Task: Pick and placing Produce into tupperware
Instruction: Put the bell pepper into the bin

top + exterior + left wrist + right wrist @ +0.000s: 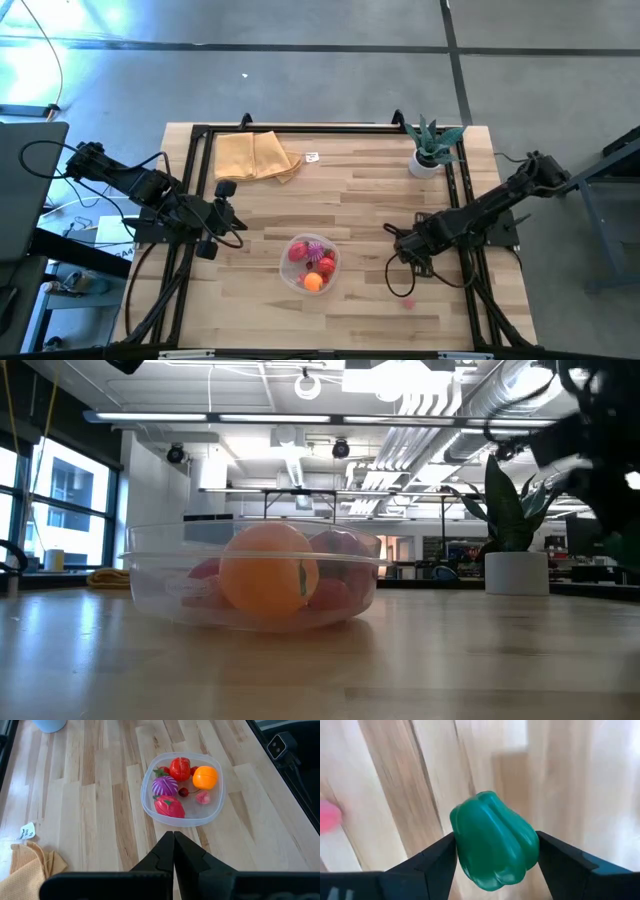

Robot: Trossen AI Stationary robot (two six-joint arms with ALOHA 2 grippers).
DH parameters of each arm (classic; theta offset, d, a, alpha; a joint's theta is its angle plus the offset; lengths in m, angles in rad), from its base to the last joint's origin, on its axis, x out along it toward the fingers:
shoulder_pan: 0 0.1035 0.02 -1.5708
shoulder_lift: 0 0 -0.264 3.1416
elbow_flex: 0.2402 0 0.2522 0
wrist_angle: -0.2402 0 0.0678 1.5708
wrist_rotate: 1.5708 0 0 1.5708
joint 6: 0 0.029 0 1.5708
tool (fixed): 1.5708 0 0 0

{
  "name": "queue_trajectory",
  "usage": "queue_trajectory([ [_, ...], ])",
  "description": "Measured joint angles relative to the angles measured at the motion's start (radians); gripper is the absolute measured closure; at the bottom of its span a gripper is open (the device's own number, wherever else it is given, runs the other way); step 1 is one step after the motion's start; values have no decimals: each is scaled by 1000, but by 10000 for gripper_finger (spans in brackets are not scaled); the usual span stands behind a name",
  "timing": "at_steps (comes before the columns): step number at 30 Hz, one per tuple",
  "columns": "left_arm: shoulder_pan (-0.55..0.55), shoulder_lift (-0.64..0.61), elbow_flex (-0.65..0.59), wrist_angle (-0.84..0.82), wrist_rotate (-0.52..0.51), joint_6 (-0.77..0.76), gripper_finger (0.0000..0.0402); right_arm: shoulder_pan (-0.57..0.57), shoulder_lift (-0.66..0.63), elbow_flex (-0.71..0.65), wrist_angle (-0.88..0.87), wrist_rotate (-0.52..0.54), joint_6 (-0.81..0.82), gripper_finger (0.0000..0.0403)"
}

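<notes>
- My left pincer [222, 212] waits at the left of the table [360, 315] in the high view, fingers pressed together, empty; it points toward the tupperware and needs no move.
- The tupperware [312, 264] sits at centre frame, holding produce: an orange fruit [205, 777], a red tomato-like piece [180, 768], a purple ribbed piece [164, 785] and others.
- My right pincer [496, 854] hangs to the right of the tupperware, clamped on a green pepper [495, 846], one finger on each flank.
- To do this well, I judge I should keep the squeeze steady, carry the pepper leftward over the rim and let go low, so it does not bounce off the pile.
- A small pink piece [408, 302] lies below my right pincer, still to collect.
- The folded cloth [255, 155] and potted plant [433, 145] stand along the upper edge, clear of my path.
</notes>
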Motion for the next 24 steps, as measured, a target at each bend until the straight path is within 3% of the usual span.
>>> queue_trajectory([
  [12, 0, 0, 0, 0, 0, 0, 401, -69, 58, 292, 16, 235, -280, 158],
  [24, 0, 0, 0, 0, 0, 0, 401, -162, 378, 607, 116, 222, -619, 158],
])
